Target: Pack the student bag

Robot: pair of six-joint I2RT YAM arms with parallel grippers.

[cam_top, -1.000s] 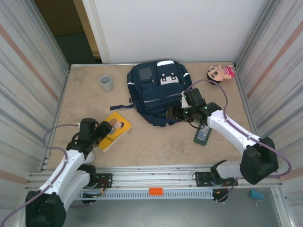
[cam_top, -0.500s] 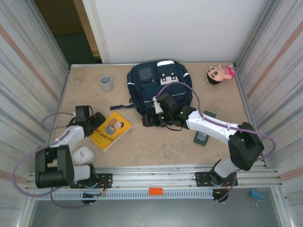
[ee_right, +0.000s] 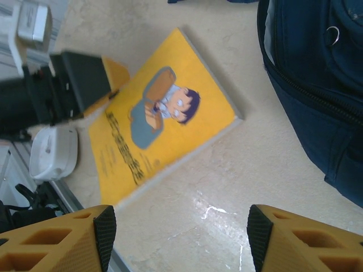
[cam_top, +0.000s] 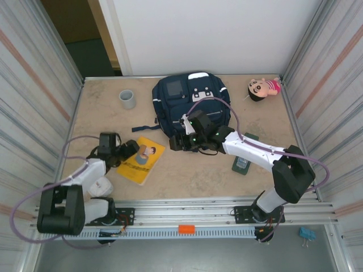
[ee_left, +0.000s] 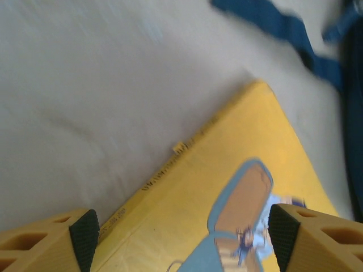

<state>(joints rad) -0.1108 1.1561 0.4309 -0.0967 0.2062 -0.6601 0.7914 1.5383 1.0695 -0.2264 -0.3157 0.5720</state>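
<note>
Beige stone-look counter (cam_top: 187,175), ribbed metal walls left and right, white wall at the far edge.

Left hand (cam_top: 130,151): released, fingers (ee_left: 85,238) spread wide. It sits low over the left edge of the yellow book (cam_top: 143,162), with the spine edge running between the pads. I cannot tell whether the pads touch the cover.

Right hand (cam_top: 176,144): released, fingers (ee_right: 105,232) apart with nothing between them. It hangs over bare counter just beside the near-left edge of the student bag (cam_top: 190,105) and is clear of the book.

Student bag: far centre of the counter, lying flat with its front pockets up. One strap trails toward the left.

Open room: bare counter along the near edge, between the book and the dark flat case (cam_top: 244,161), and across the far-left area around the cup (cam_top: 127,99).

Count:
- Bag: 1.
- Yellow book: 1, near-left.
- Grey cup: 1.
- Doll (cam_top: 262,88): 1, far-right corner.
- Dark case: 1.
- White rounded object (cam_top: 102,186): 1, near-left corner, beside the left arm.
</note>
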